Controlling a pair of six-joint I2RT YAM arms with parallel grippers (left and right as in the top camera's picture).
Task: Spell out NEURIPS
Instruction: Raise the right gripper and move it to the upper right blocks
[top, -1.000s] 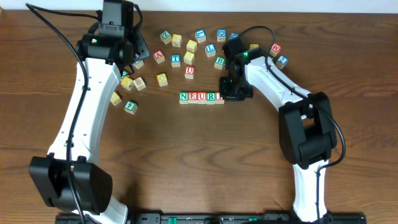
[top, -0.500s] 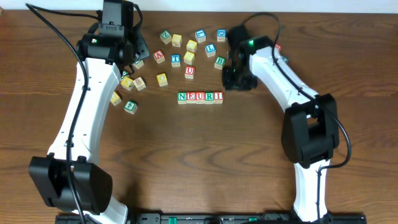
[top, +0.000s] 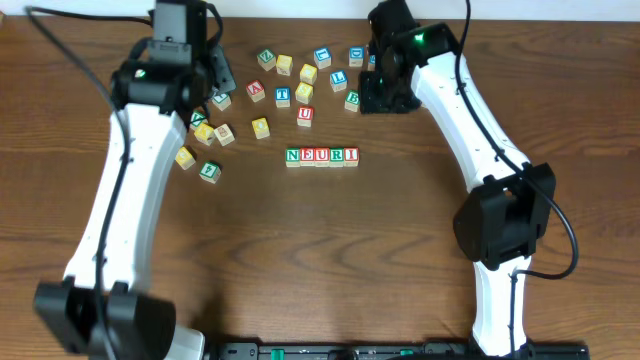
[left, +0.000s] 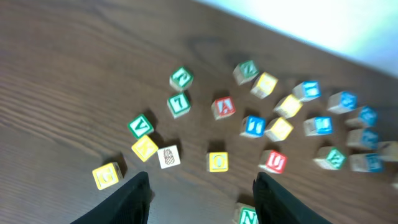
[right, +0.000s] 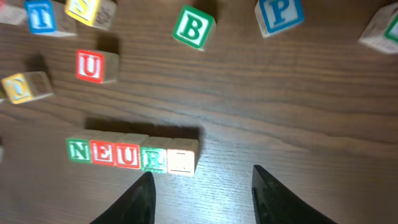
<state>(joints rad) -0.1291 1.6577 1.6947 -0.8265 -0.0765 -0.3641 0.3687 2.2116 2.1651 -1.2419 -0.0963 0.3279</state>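
- The right gripper (right: 202, 180) has its fingers spread and holds nothing; bare wood shows in the gap.
- The left gripper (left: 202, 186) is also spread and empty, above the scattered cubes.
- The row of cubes (top: 322, 155) lies mid-table, touching side by side, and reads N, E, U, R, I from overhead.
- In the right wrist view the fifth cube (right: 181, 160) has a pale face that I cannot read.
- That view shows the blue P cube (right: 280, 12), loose and cut by the top edge.
- Near it lie a green B cube (right: 194, 26) and a red U cube (right: 92, 65).
- The left wrist view blurs to the right; its green N cube (left: 247, 216) is cut off at the bottom edge.
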